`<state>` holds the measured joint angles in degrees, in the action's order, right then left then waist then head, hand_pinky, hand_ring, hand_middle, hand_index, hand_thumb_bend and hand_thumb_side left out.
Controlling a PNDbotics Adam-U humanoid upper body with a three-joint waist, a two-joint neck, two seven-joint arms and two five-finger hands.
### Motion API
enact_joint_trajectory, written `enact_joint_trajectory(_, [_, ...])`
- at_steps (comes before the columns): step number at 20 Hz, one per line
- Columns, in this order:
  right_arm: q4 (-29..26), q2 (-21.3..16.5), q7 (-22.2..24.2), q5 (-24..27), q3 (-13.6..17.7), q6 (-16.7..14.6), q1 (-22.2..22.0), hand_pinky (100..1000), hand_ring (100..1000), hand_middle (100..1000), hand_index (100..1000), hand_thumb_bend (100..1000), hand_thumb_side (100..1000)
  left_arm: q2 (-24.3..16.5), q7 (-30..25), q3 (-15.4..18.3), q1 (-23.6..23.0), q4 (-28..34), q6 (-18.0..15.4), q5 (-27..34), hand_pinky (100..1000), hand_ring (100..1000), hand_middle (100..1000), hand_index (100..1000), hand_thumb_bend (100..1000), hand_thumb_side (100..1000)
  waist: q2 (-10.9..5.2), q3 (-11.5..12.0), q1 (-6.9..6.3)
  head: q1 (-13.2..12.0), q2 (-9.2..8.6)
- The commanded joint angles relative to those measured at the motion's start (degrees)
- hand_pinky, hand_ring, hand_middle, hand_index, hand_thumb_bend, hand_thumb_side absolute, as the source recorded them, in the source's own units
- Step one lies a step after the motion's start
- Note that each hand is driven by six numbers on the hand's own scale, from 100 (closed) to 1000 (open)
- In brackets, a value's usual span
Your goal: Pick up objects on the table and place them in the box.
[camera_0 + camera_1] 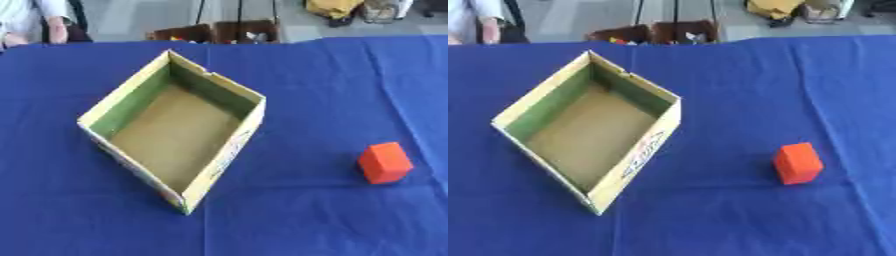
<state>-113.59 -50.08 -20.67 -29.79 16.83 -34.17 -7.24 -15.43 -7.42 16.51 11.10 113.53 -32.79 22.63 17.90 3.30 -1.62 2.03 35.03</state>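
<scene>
An open cardboard box [224, 159] with green inner walls and a bare brown floor stands turned like a diamond on the blue cloth, left of centre. Nothing lies inside it. An orange-red block [384, 162] rests on the cloth to the right of the box, well apart from it. Neither of my hands shows in either eye view.
The blue tablecloth [332, 90] covers the whole table, with shallow creases on the right. Beyond the far edge stand brown crates [219, 32] and a yellow bundle [332, 7] on the floor.
</scene>
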Motion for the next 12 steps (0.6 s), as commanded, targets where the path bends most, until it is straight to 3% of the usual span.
enact_joint_trajectory(1, [-1.00, -6.60, 1.72, -2.29, -0.74, 1.97, -0.46, 792, 826, 843, 898, 329, 956, -1.89, 0.21, 0.47, 0.12, 1.07, -0.18, 0.02, 552, 716, 820, 914, 100, 988, -1.93, -0.19, 1.14, -0.50, 0.08])
enact_joint_trajectory(6, [-1.00, -12.17, 5.88, -5.15, -3.26, 3.63, -1.15, 790, 835, 861, 909, 351, 931, -2.12, 0.19, 0.41, 0.06, 1.07, -0.08, -0.06, 552, 716, 820, 914, 100, 987, -2.00, -0.48, 1.36, -0.69, -0.14])
enact_joint_trajectory(12, [-1.00, -15.72, 11.12, -10.27, -6.04, 4.04, -1.07, 786, 847, 867, 911, 381, 880, -2.11, 0.02, 0.27, 0.05, 1.07, -0.06, -0.10, 552, 716, 820, 914, 100, 987, -1.95, -0.35, 1.37, -0.31, -0.42])
